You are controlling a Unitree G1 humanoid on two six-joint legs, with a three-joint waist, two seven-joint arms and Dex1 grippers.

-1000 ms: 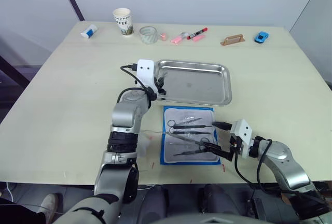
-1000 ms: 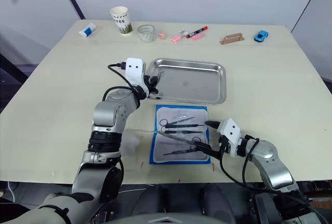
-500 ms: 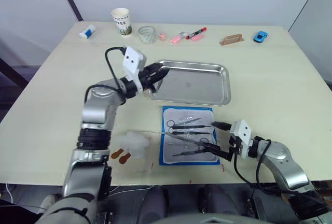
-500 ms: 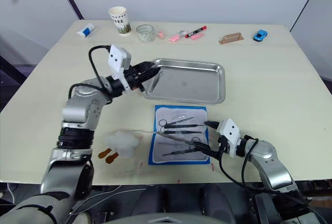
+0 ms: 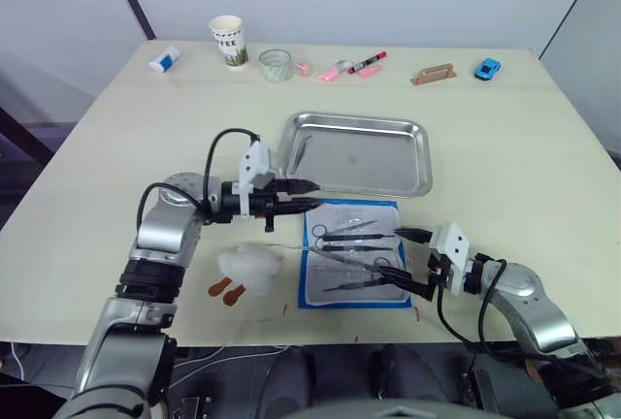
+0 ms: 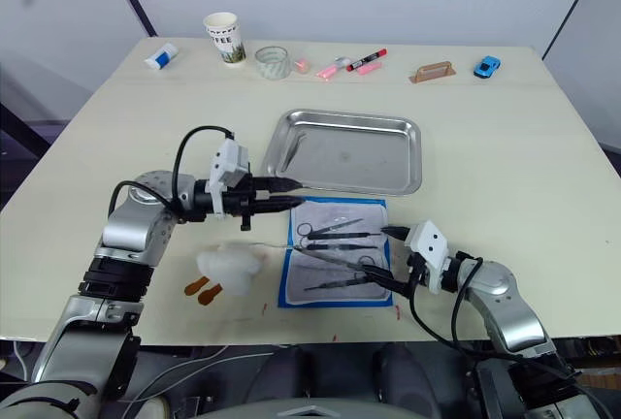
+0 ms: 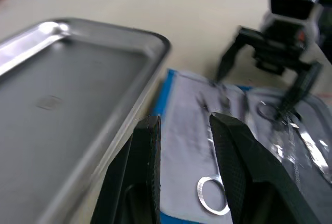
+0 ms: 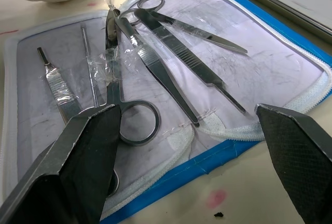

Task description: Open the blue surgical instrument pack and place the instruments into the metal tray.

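The pack (image 5: 351, 252) lies unfolded flat on the desk (image 5: 116, 167), its pale lining up, just in front of the tray (image 5: 361, 153), with the tools (image 5: 355, 246) laid across it: ring-handled scissors, forceps, tweezers, some under clear tape. So the opening looks done, and we're into the transfer step. The tray looks bare apart from one slim shape near its left end, too faint to name.

The left pincer (image 5: 303, 196) hovers over the gap between the tray's near rim and the pack's far left corner, its fingers (image 7: 150, 151) only a narrow gap apart and nothing between them; in its wrist view a scissor ring (image 7: 212, 202) sits just below. The right pincer (image 5: 415, 264) hangs spread wide at the pack's right edge, also empty, with the tools (image 8: 155, 63) right ahead of its fingers.

Next move, by my reading: one pincer drops onto a single tool, pinches its shaft, and carries it back over the rim into the tray. The tape could drag neighbouring tools along, so a clean grip matters.

As for writing: the paper cup (image 5: 229, 40) at the far edge carries dark lettering, seemingly ending in "FEE"; the rest can't be made out. A white wad (image 5: 246, 269) lies left of the pack, a toy car (image 5: 488, 69) far right.
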